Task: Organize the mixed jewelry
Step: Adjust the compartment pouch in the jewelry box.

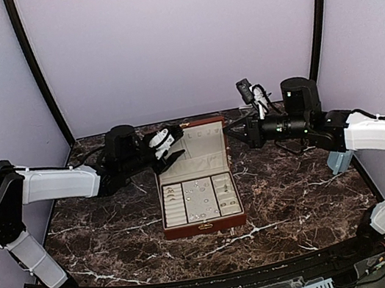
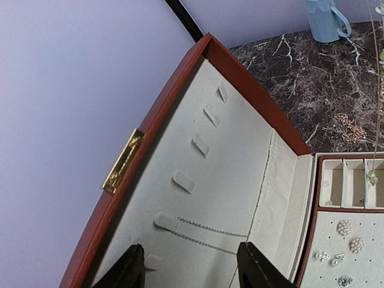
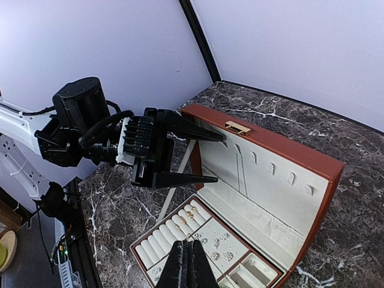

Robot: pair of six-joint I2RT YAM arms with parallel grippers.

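Two black fingers (image 2: 133,269) of the left gripper (image 2: 191,255) stand spread wide and empty. They are aimed square at the cream-lined upright lid (image 2: 240,150) of the reddish-brown wooden jewelry box (image 1: 205,225). Straight ahead, between the tips, a thin silvery chain (image 2: 210,230) hangs in two strands from one of the small fabric tabs (image 2: 200,146) sewn in a row on the lining. The wide stance seems meant to bring both fingers around that chain and close on it. Off to this gripper's right, pale pearly studs (image 2: 344,227) sit on the cream pin pad of the box's tray, part of the mixed jewelry lodged there. The right gripper (image 3: 186,264) has its jaws pressed together and is poised above the tray. A fine chain with a pale drop (image 2: 373,177) dangles over the small end compartments. It probably hangs from that pinch, though the contact itself is out of view, and it is likely held high so it hangs untangled.
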